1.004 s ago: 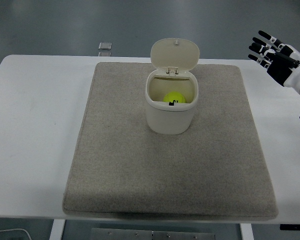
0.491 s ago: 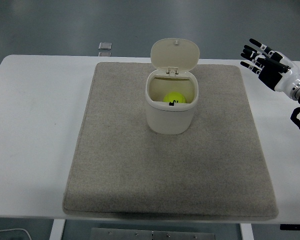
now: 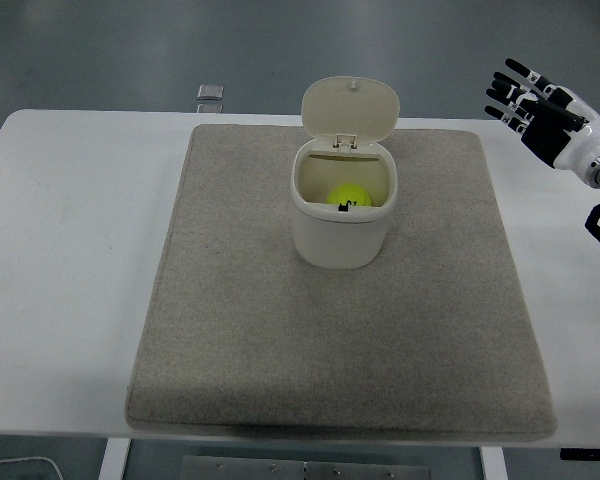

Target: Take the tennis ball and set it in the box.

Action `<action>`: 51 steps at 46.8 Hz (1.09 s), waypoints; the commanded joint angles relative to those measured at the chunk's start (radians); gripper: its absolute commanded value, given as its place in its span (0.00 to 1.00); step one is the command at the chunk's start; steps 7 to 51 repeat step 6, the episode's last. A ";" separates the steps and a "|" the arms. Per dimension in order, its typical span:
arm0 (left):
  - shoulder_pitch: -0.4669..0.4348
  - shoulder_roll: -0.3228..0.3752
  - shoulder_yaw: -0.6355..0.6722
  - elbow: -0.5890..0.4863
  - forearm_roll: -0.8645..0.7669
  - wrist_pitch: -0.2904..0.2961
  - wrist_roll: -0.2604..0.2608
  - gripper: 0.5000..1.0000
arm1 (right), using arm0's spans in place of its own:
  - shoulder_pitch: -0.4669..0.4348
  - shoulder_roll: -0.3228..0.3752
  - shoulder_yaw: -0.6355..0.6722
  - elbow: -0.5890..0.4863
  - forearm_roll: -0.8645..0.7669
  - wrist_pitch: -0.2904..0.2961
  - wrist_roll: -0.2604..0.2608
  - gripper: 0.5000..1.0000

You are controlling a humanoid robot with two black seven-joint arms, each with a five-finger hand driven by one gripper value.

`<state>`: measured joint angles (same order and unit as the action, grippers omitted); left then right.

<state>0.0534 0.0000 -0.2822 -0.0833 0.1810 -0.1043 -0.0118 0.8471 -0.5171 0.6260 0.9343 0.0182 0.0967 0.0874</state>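
A yellow-green tennis ball (image 3: 348, 194) lies inside a cream box (image 3: 340, 232) that stands upright on a grey mat (image 3: 240, 320). The box's hinged lid (image 3: 349, 108) is flipped up behind it. My right hand (image 3: 532, 110) hovers above the table's far right edge, well to the right of the box, with its fingers spread and holding nothing. The left arm is out of view.
The mat covers the middle of the white table (image 3: 70, 260). A small grey square object (image 3: 210, 93) lies at the table's far edge, behind the mat's left corner.
My right hand shifted slightly sideways, staying at about the same height. The ball and box have not moved.
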 commanded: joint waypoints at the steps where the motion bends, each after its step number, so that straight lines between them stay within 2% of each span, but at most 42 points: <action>1: 0.000 0.000 0.000 0.000 0.000 0.000 0.001 0.98 | 0.000 0.000 0.006 0.000 -0.001 0.000 0.000 0.83; 51: 0.000 0.000 0.000 0.000 0.000 0.000 0.001 0.98 | -0.002 0.000 0.006 0.001 0.000 0.000 0.000 0.83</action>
